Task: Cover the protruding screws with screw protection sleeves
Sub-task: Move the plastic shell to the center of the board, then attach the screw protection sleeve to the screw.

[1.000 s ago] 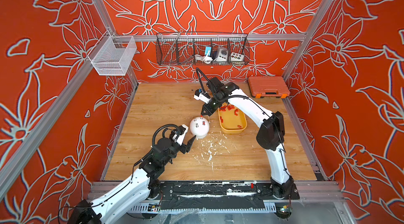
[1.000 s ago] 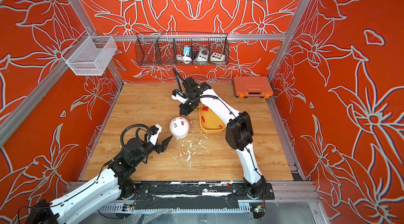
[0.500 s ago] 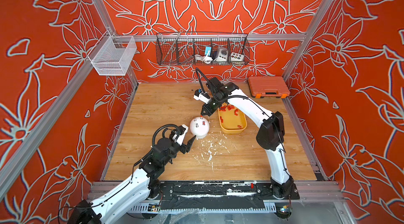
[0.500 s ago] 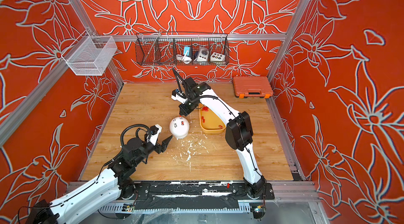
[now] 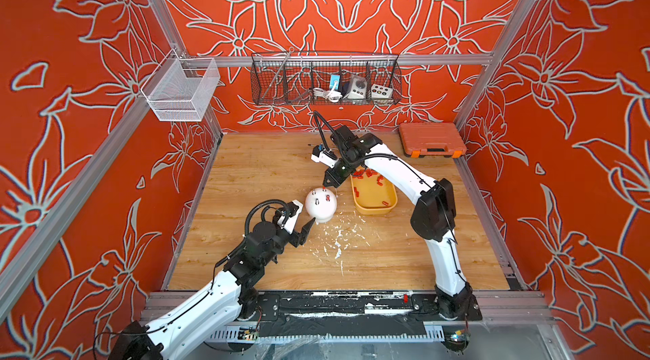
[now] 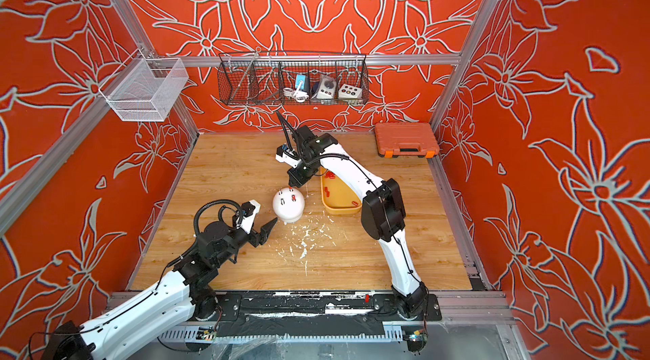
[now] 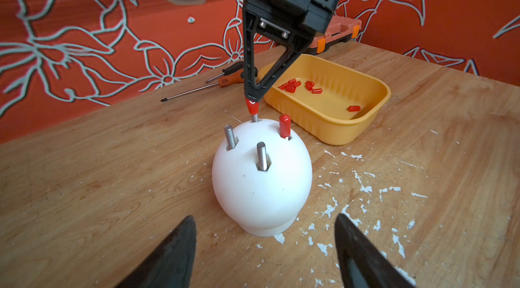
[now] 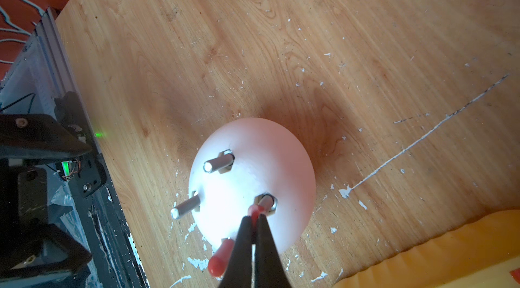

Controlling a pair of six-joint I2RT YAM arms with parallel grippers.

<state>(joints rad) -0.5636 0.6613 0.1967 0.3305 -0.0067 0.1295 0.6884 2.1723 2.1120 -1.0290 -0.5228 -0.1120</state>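
A white dome (image 5: 320, 204) (image 7: 261, 177) stands mid-table with the protruding screws on top. Two bare screws (image 7: 230, 137) (image 7: 261, 155) face my left arm, and a third carries a red sleeve (image 7: 284, 126). My right gripper (image 7: 252, 98) (image 5: 329, 184) hangs over the dome from the far side, shut on another sleeve (image 7: 252, 106) (image 8: 254, 212) whose lower end sits on the tip of the fourth screw (image 7: 255, 118). More screw protection sleeves (image 7: 292, 85) lie in the yellow tray (image 7: 365, 115). Low beside the dome's near-left side, my left gripper (image 7: 264, 216) (image 5: 306, 226) is open and holds nothing.
Two screwdrivers (image 7: 225, 81) lie behind the dome near the back wall. An orange case (image 5: 432, 140) sits at the back right corner. A black wire basket (image 5: 325, 80) and a white mesh basket (image 5: 179, 91) hang on the walls. White flecks (image 5: 337, 242) litter the wood.
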